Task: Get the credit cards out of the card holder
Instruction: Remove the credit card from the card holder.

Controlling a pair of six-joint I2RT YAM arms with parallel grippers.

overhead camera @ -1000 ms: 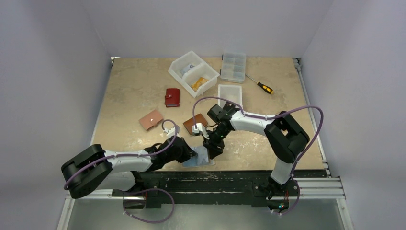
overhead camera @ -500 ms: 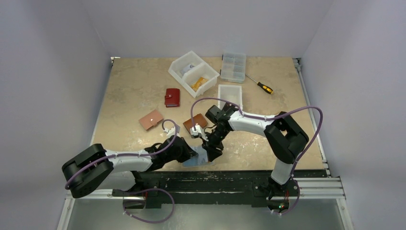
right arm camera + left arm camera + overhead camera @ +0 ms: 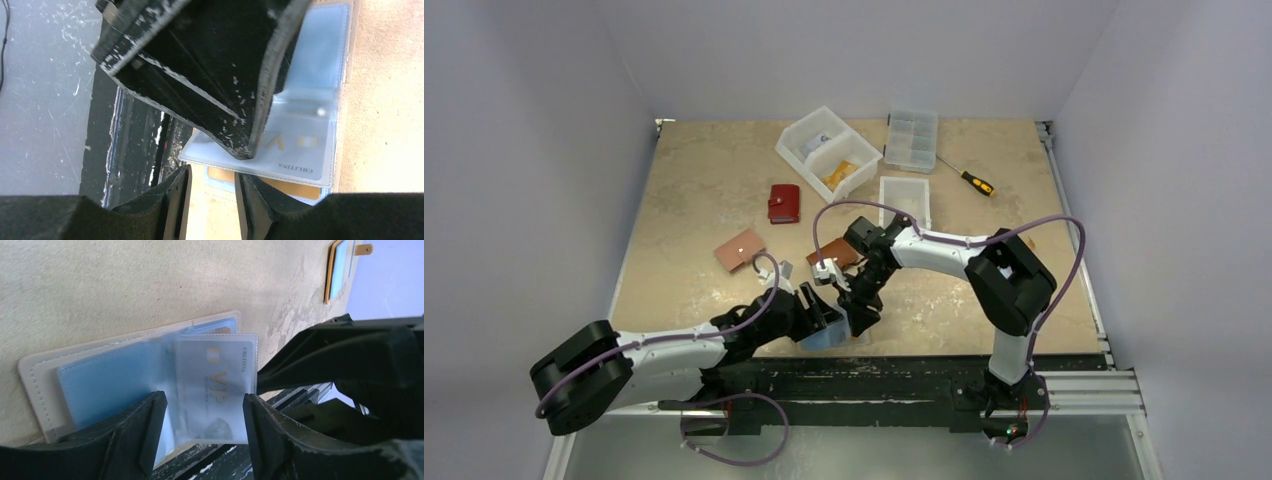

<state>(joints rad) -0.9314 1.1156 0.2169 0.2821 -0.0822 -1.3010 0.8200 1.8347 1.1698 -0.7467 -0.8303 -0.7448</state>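
From above, both arms met at the near edge of the bench (image 3: pixel 684 190), and the card holder (image 3: pixel 828 338) showed only as a pale blue patch half hidden under them. The left tool (image 3: pixel 820 308) and the right tool (image 3: pixel 861 318) stood just beside each other over it. That view could not show how either stood.

The left wrist camera showed more. The card holder lay open and flat on the bench, with a cream stitched cover and clear blue sleeves. One sleeve leaf stood lifted off the rest, and the VIP card (image 3: pixel 220 385) sat inside it. The left tool's fingers (image 3: pixel 145 435) were spread apart, with that leaf in the gap between them. I could not tell there whether either finger touched it. The right tool's black body filled the right side of that view.

The right wrist camera showed the other side. One left finger tip pressed down on the VIP leaf. A gold card (image 3: pixel 280 186) lay in a sleeve beneath it, still in the holder. The right tool's own fingers (image 3: pixel 170 205) stood a narrow gap apart, holding nothing, just off the holder's corner.

Only the overhead view showed a red wallet (image 3: pixel 783 203), a tan wallet (image 3: pixel 739 250), a white bin (image 3: pixel 829 150) and a screwdriver (image 3: pixel 969 180) farther back.
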